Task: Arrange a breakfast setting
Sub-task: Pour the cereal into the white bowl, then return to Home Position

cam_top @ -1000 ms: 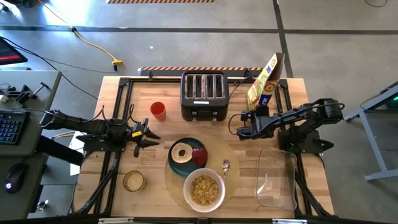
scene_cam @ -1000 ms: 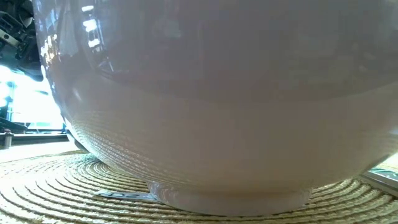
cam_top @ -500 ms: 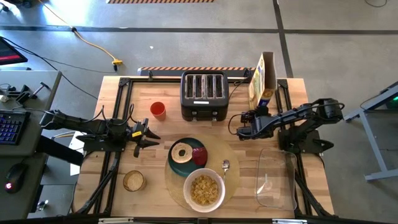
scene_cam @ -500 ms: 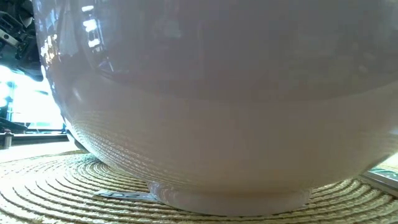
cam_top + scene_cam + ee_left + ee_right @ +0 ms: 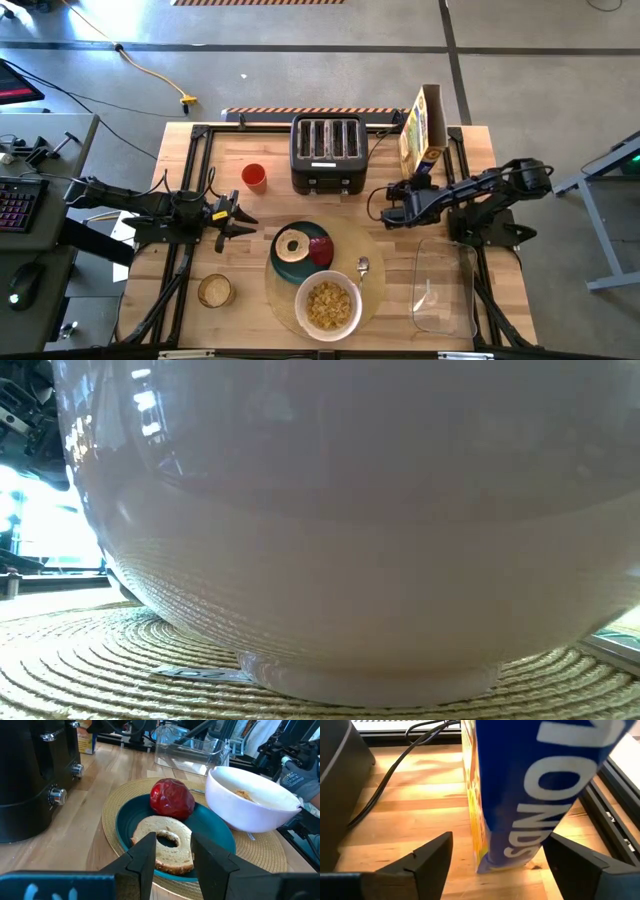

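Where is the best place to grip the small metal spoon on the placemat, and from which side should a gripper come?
Probably at the handle. The small metal spoon lies flat on the placemat, in the narrow space beside the white bowl and the teal plate. A gripper should likely come straight down from above, its fingers across the thin handle, at the end away from the bowl.

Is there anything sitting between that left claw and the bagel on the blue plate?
Nothing visible. The left gripper hangs open beside the round pale tan placemat, and the tan bagel half lies straight ahead on the dark teal plate. The small red food item sits behind the bagel.
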Action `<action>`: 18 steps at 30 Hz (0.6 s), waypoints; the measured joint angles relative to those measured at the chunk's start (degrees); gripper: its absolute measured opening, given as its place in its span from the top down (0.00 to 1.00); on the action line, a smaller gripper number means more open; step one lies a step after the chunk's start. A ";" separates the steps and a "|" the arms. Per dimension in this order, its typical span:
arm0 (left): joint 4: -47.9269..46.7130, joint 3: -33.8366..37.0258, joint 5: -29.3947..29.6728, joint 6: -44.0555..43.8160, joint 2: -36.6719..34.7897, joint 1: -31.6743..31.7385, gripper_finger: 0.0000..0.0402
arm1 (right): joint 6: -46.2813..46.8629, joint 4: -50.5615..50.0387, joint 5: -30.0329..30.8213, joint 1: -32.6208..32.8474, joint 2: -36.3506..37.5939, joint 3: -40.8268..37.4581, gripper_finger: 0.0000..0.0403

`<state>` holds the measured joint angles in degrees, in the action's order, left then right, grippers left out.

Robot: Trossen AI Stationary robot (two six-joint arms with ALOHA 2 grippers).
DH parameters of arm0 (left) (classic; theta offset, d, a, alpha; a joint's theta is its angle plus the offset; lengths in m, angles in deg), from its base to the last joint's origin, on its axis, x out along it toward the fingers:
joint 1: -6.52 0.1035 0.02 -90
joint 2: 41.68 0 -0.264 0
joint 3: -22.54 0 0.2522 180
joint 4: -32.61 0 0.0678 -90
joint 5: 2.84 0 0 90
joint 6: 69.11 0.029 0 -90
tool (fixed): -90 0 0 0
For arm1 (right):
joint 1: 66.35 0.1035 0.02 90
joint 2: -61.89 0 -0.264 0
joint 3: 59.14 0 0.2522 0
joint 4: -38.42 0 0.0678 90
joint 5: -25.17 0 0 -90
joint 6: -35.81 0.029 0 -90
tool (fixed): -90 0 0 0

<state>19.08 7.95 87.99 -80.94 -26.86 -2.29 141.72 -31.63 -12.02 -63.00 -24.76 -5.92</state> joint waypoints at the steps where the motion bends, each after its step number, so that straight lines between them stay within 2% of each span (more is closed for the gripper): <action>1: 0.00 0.00 0.01 0.00 0.00 -0.01 0.72 | 0.34 -0.11 -0.02 0.37 0.00 0.00 0.28; 10: 0.00 0.00 0.01 0.00 0.02 -0.01 0.72 | -0.86 -0.25 0.93 3.51 2.48 0.00 0.17; 18: 0.00 0.00 0.00 0.00 0.01 -0.01 0.72 | -4.42 -0.73 1.07 4.39 7.82 0.00 0.14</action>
<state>19.08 7.95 87.99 -80.94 -26.86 -2.31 137.30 -32.35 -10.95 -58.61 -16.94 -5.92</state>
